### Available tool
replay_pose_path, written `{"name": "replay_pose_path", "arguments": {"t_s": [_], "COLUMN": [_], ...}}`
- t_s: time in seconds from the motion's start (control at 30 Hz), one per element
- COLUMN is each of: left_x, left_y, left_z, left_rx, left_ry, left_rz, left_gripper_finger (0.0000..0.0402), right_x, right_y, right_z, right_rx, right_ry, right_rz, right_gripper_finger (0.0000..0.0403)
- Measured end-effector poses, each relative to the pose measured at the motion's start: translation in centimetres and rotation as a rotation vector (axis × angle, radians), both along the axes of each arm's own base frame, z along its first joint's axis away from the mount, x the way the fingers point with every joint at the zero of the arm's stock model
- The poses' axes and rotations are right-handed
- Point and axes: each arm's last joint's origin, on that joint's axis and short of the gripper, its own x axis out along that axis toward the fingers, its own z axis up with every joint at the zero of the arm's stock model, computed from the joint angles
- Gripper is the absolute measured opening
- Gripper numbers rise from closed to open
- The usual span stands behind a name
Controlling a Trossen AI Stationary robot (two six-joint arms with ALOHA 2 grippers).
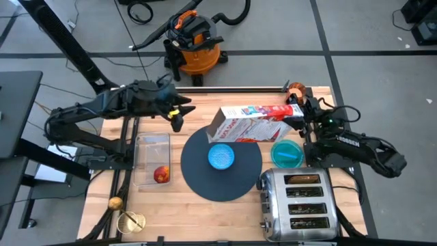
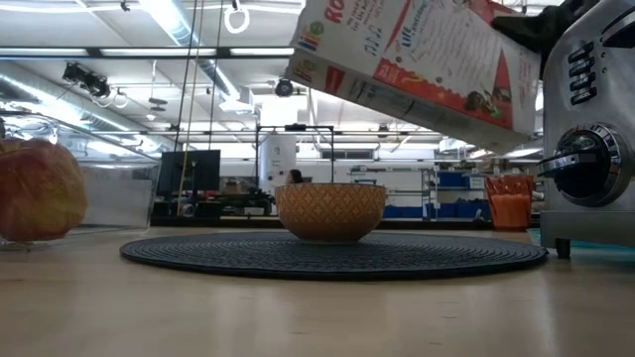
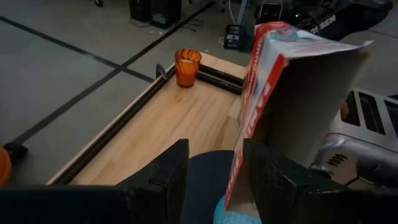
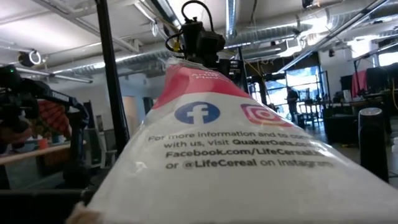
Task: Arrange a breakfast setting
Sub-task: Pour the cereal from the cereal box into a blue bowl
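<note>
My left gripper [image 1: 179, 116] hovers open beside the tilted red-and-white cardboard cereal box [image 1: 251, 123]. That box hangs over the small light-blue bowl [image 1: 221, 156] centred on the dark slate-blue round mat [image 1: 198, 172]. My right gripper [image 1: 298, 117] clamps the box's far end.

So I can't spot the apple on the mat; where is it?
High view: the red apple lies inside the clear container on the table's left side, just left of the dark round mat, not on it.
</note>
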Motion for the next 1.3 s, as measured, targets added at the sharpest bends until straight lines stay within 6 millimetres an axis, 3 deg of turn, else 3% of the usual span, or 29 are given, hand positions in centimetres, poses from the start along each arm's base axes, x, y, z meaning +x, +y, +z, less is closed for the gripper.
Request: {"name": "replay_pose_path", "arguments": {"t_s": [0.43, 0.7, 0.97, 1.3], "left_x": [1.6, 1.7, 1.8, 2.0], "left_y": [0.1, 0.0, -0.8, -1.4], "left_z": [-4.0, -4.0, -4.0, -3.8], "left_rx": [-0.043, -0.050, -0.049, -0.030], "left_ry": [-0.006, -0.009, -0.011, -0.027], "left_rz": [-0.005, -0.029, -0.065, -0.096], "left_gripper_finger": [0.0157, 0.0157, 0.0157, 0.0157], "right_x": [-1.7, -2.5, -3.2, -3.3], "right_y": [0.7, 1.7, 2.9, 2.5], "right_z": [1.0, 1.6, 0.3, -0.2], "right_rx": [0.004, 0.027, 0.091, 0.097], "right_ry": [0.006, 0.001, 0.010, 0.038], "right_rz": [0.010, 0.042, 0.067, 0.003], "right_gripper_finger": [0.0232, 0.0231, 0.0231, 0.0231]}}
